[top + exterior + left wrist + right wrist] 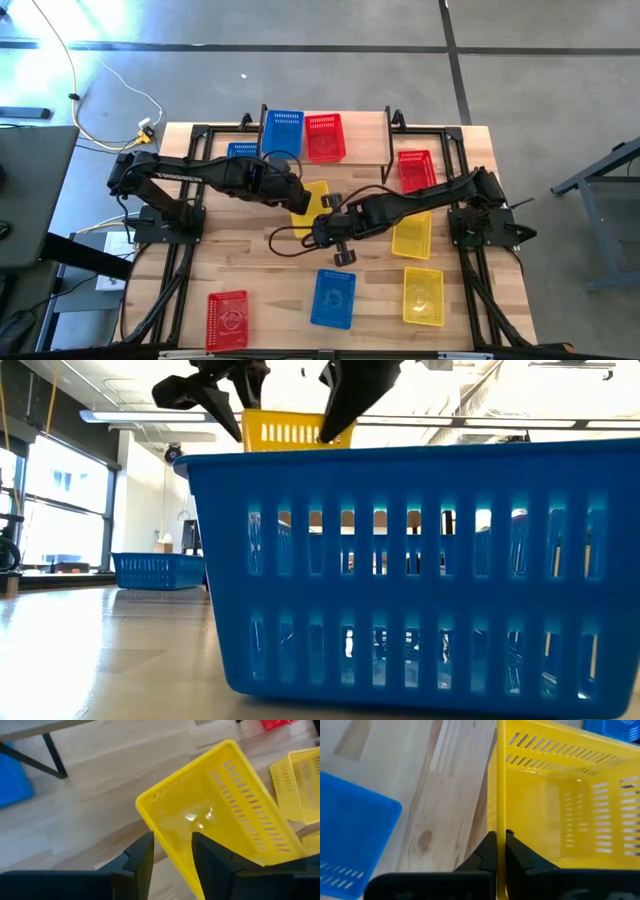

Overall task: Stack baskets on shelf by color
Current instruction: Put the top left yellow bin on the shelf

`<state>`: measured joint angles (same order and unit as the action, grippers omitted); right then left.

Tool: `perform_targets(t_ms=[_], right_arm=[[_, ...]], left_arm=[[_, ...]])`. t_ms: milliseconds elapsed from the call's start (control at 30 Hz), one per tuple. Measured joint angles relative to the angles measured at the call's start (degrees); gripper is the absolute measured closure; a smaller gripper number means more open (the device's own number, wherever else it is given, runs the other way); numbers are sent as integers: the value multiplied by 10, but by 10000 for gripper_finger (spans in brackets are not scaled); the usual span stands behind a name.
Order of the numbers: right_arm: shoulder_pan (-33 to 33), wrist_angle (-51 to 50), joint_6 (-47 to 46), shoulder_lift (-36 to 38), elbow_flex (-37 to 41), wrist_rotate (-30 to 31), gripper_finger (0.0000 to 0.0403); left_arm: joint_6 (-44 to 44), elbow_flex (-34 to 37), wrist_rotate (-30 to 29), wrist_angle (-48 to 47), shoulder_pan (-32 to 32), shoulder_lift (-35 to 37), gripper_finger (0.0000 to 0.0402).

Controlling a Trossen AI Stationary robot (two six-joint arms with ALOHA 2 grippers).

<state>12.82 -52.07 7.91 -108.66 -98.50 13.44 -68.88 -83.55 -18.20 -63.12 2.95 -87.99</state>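
Note:
A yellow basket (312, 196) hangs tilted above the middle of the table, between both grippers. My right gripper (500, 836) is shut on its wall. My left gripper (172, 842) is open, one finger on either side of another wall of this basket (215, 810) near a corner; I cannot tell whether it touches. In the low view the yellow basket (285, 430) shows above a blue basket's rim. The shelf (360, 125) at the far middle carries a blue basket (283, 131) and a red basket (324, 136), each resting on its bottom. My right gripper pinches the rim of the yellow basket's side wall (500, 815) between its two fingers, one finger inside the basket and one outside. The fingers slant down at it from the table's right. The basket is lifted clear of the table and tilted.
On the table lie a blue basket (242, 150) beside the shelf's left end, a red basket (416, 170) at the right, two yellow baskets (412, 233) (422, 295), a blue basket (333, 298) close to the low camera, and a red basket (227, 320) near left.

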Motion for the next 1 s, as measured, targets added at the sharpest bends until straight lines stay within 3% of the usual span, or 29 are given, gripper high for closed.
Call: perform_targets(t_ms=[267,700,1000], right_arm=[[-9,-28,-5,17,0,3,403],[-79,-69,-23,121,0,63,403],[-142,-74,19,191,0,92,403]], left_arm=[[82,-32,-4,0,19,0,279],[322,-145,-6,-1,85,4,282],[465,-163,37,-1,124,50,282]])
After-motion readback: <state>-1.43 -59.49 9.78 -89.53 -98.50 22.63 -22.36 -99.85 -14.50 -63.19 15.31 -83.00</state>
